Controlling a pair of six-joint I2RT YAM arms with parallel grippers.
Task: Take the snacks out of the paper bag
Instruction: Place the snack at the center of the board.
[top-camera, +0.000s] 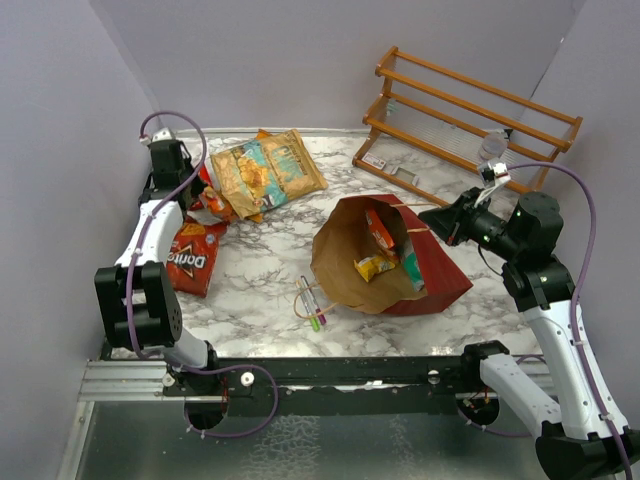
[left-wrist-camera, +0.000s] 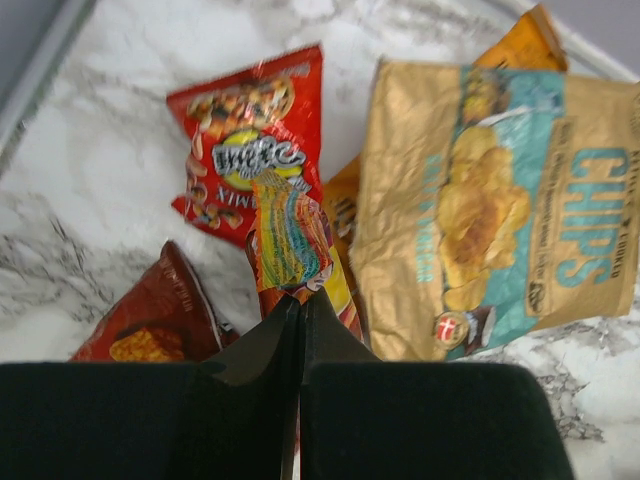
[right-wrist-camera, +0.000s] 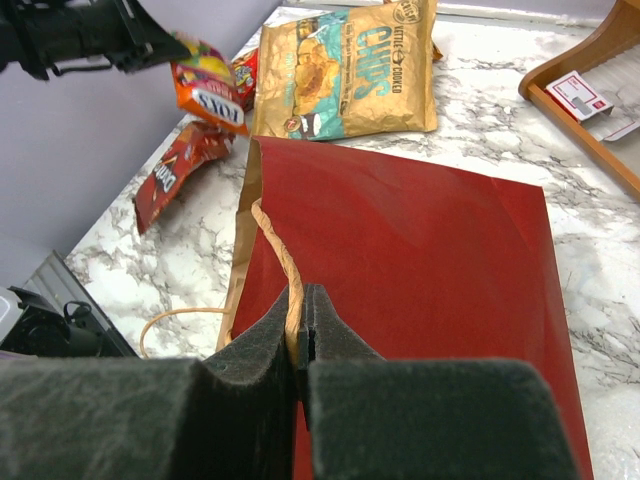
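The paper bag (top-camera: 440, 272), red outside and brown inside, lies on its side with its mouth facing left. Orange (top-camera: 381, 232), yellow (top-camera: 376, 267) and teal (top-camera: 412, 270) packets show inside it. My right gripper (top-camera: 428, 222) is shut on the bag's string handle (right-wrist-camera: 275, 235), which runs between its jaws in the right wrist view (right-wrist-camera: 300, 298). My left gripper (top-camera: 197, 186) is at the far left, shut on a small rainbow-striped packet (left-wrist-camera: 290, 240) above other snacks. Below it are the tan-and-teal chip bag (left-wrist-camera: 490, 210), a red packet (left-wrist-camera: 250, 140) and the Doritos bag (top-camera: 192, 257).
A wooden slatted rack (top-camera: 470, 115) stands at the back right. Two marker pens (top-camera: 312, 303) lie in front of the bag's mouth. Grey walls close in the left, back and right sides.
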